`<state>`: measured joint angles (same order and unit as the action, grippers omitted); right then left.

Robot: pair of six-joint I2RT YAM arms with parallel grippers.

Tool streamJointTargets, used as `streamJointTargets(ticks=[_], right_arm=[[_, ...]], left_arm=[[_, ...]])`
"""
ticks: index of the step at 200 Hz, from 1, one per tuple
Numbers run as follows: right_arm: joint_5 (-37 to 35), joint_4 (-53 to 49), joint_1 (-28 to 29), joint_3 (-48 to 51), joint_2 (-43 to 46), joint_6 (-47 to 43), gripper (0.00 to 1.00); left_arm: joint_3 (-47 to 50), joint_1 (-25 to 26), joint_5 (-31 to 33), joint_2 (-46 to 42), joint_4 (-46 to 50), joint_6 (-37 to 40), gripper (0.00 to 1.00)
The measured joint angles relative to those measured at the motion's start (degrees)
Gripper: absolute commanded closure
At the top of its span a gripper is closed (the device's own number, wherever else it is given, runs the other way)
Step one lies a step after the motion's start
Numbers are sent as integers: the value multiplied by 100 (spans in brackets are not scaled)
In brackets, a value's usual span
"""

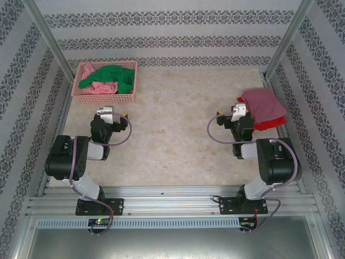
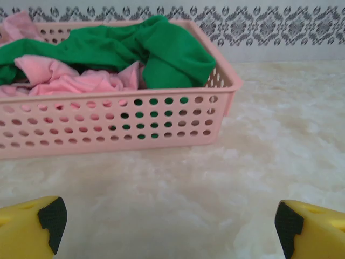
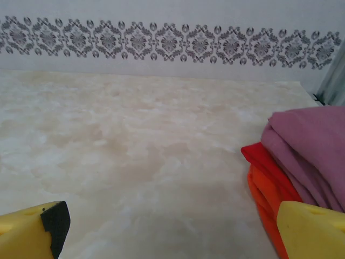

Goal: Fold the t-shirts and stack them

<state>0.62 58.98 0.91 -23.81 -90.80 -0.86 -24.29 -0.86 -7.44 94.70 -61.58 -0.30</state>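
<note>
Looking outward, you see the left gripper and right gripper spread wide above the table, the mauve t-shirt stacked on the red t-shirt and orange t-shirt at right, and the green t-shirt and pink t-shirt crumpled in the far-left basket.

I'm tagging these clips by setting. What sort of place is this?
Probably a robot test cell, not a home: aluminium rails, wallpapered panels boxing in a marble-look table.

green shirt, pink shirt: crumpled in basket | mauve-red-orange stack: folded
</note>
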Motion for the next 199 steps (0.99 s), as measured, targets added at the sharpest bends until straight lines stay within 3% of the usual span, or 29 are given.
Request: streamJointTargets(ticks=[71,199], right_arm=[[-299,-546,0,87,214,116,2],[-400,-739,11,177,339,195,2]], left_arm=[[63,0,197,-210,595,0,0],[247,0,221,-343,831,4,0]])
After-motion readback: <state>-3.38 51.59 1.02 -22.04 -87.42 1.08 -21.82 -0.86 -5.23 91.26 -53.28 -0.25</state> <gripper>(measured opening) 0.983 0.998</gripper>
